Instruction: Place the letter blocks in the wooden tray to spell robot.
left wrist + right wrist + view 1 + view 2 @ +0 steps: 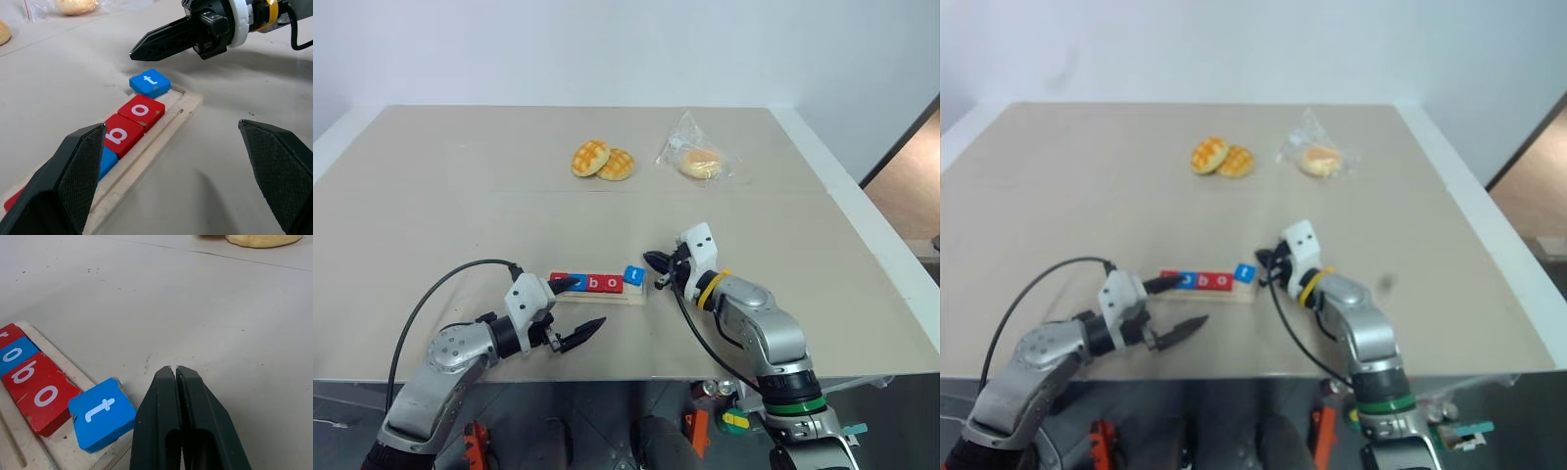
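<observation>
Beige tabletop. At wooden tray [188, 105] end, t block [150, 82] sits crooked; right gripper [176, 374] closed empty, left gripper [578, 308] wide. A nudge risks overshoot.

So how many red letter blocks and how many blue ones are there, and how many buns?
Red letter blocks: 3, the r, b and second o
Blue letter blocks: 2, the first o and t
Golden buns: 2
Bagged bun: 1
Total: 8
</observation>
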You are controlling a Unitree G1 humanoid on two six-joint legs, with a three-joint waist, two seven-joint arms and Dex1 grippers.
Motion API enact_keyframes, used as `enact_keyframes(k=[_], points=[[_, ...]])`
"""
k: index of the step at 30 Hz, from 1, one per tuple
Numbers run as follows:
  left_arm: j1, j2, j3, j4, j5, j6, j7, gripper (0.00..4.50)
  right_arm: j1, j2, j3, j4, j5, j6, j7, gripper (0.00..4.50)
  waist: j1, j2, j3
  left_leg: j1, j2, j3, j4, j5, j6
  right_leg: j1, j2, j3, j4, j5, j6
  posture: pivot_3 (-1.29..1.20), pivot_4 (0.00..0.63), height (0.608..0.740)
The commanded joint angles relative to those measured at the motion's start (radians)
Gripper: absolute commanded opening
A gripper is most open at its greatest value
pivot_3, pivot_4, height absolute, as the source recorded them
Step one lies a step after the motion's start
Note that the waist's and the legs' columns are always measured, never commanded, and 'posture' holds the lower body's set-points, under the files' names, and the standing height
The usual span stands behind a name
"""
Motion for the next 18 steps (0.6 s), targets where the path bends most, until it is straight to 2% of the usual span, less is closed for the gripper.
enact_keyframes(k=[1, 18], points=[[-0.003, 0.000, 0.000, -0.009, 0.002, -0.024, -0.006, 4.50, 0.009, -0.013, -0.001, -0.056, 0.014, -0.001, -0.002, 0.06, 0.000, 0.000, 0.000, 0.000, 0.000, 0.000, 0.000, 0.000, 0.000, 0.000, 0.000, 0.000, 0.000, 0.000, 0.000, 0.00, 0.150, 0.740], [0.036, 0.000, 0.007, 0.013, 0.024, -0.076, -0.016, 4.50, -0.009, -0.051, 0.070, -0.018, -0.010, -0.050, 0.041, 0.06, 0.000, 0.000, 0.000, 0.000, 0.000, 0.000, 0.000, 0.000, 0.000, 0.000, 0.000, 0.000, 0.000, 0.000, -0.001, 0.00, 0.150, 0.740]])
